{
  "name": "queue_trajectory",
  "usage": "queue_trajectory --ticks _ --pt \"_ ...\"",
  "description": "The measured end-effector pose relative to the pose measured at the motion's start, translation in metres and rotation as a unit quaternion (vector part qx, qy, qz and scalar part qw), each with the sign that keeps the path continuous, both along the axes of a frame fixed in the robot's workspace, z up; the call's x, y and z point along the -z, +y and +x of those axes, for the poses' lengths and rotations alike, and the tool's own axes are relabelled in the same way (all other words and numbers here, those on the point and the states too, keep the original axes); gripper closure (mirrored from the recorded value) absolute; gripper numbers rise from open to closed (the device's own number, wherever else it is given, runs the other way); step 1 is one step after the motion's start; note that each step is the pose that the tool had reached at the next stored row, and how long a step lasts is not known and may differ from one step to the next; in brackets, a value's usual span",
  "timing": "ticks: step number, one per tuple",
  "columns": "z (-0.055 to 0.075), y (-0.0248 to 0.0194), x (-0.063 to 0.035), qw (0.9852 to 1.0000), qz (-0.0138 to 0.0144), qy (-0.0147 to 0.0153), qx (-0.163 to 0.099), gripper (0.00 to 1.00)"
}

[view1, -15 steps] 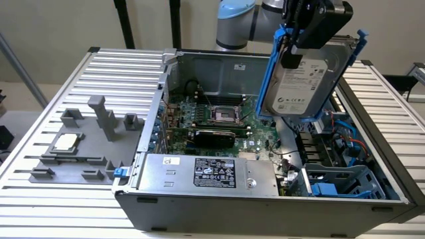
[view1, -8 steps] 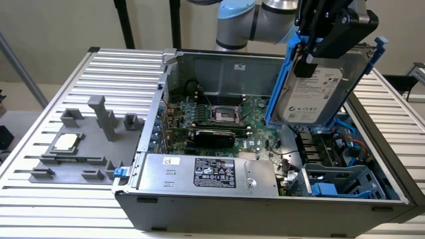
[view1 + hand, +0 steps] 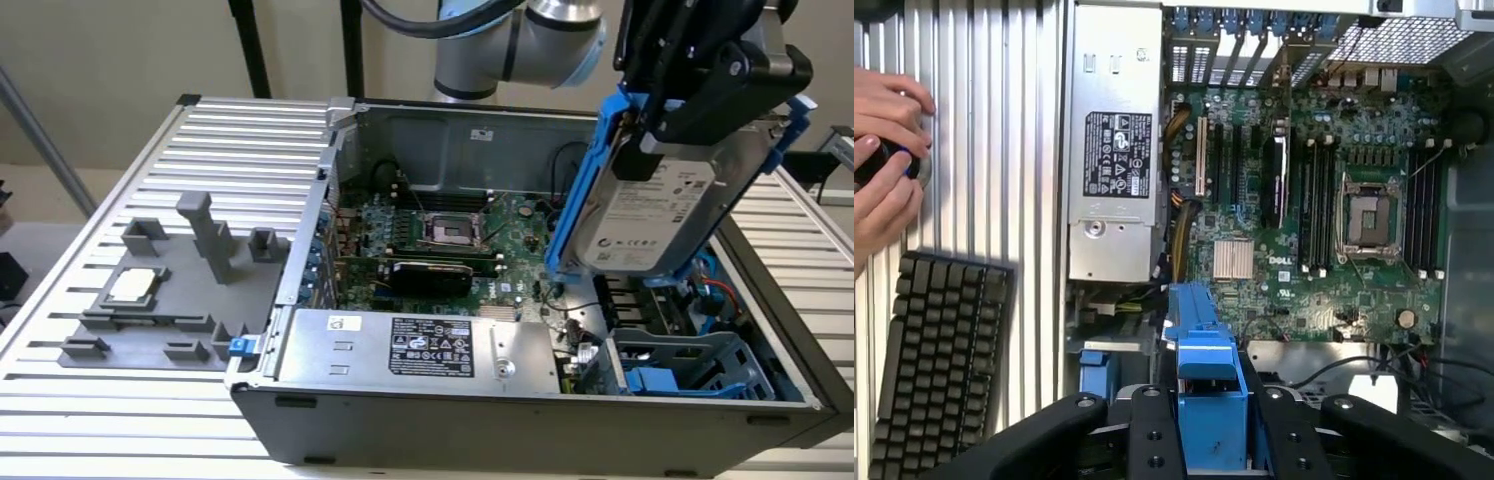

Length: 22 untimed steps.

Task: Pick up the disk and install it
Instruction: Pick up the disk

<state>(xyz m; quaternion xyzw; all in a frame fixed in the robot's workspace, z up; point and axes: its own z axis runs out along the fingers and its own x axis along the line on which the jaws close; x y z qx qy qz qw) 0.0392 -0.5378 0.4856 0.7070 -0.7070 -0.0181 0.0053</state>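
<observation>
Closest to my wrist camera is the claw [image 3: 1209, 450], pinching the disk [image 3: 654, 210] by its blue carrier rails. On the exterior view I see the disk hanging tilted with its white label facing outward, touching nothing else, above the open computer case [image 3: 534, 430]. Below the claw lie the blue drive cage [image 3: 687, 365] and the green motherboard [image 3: 441, 235], with the silver power supply [image 3: 414, 345] beside them along the case wall. Well apart from the claw, on the slatted desk [image 3: 134, 420], a grey fixture [image 3: 160, 300] holds a small square chip [image 3: 134, 285]. A person's hands [image 3: 884, 150] sit near a black keyboard [image 3: 939, 370].
</observation>
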Motion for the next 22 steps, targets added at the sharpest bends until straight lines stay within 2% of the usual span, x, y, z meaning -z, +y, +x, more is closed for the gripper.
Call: queue_trajectory --ticks 6,9,15,22 --pt "0.004 -0.019 0.0 1.0 0.0 0.0 0.0 0.67" --pt "0.007 -0.0261 0.0 1.0 0.0 0.0001 0.0 0.67" --pt "0.025 -0.0312 0.0 1.0 0.0 0.0011 0.0 0.67" --pt "0.056 -0.0319 0.0001 1.0 0.0 0.0025 0.0 0.67"
